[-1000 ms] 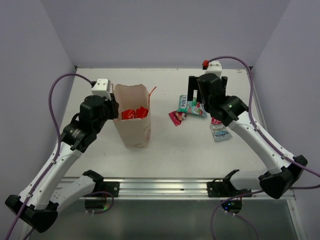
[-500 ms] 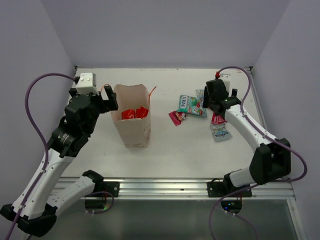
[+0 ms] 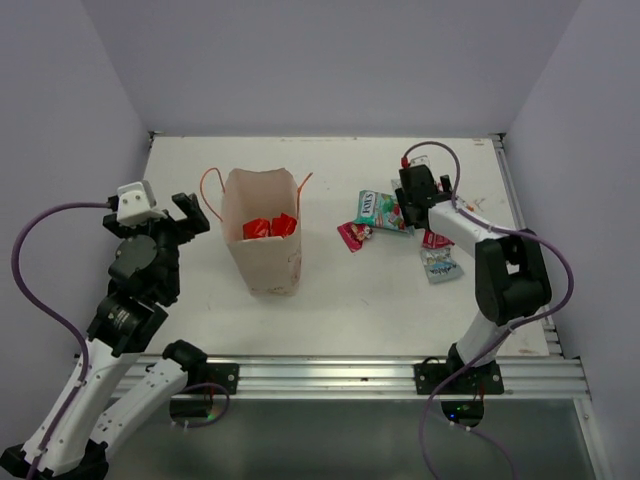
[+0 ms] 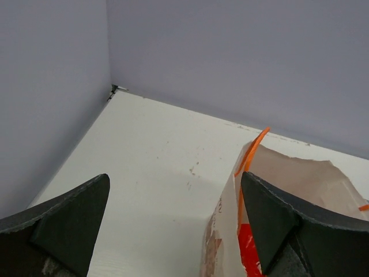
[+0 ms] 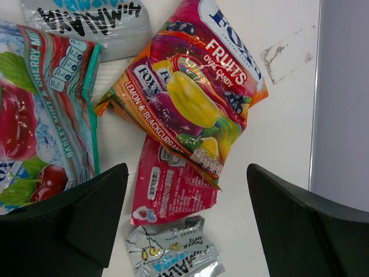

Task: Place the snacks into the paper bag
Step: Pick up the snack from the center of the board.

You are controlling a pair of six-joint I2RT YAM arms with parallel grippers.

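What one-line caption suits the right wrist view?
Open right jaws above a Fox's Fruits packet overlapping a magenta packet on the table.

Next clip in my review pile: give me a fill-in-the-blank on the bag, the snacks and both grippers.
1. The bag stands upright with two ___ packets inside.
2. The left gripper is ___, with nothing between its fingers.
3. The multicoloured packet under the right gripper reads FOX'S ___.
4. In the top view, the loose snacks lie to the bag's ___.

Missing words: red; open; Fruits; right.
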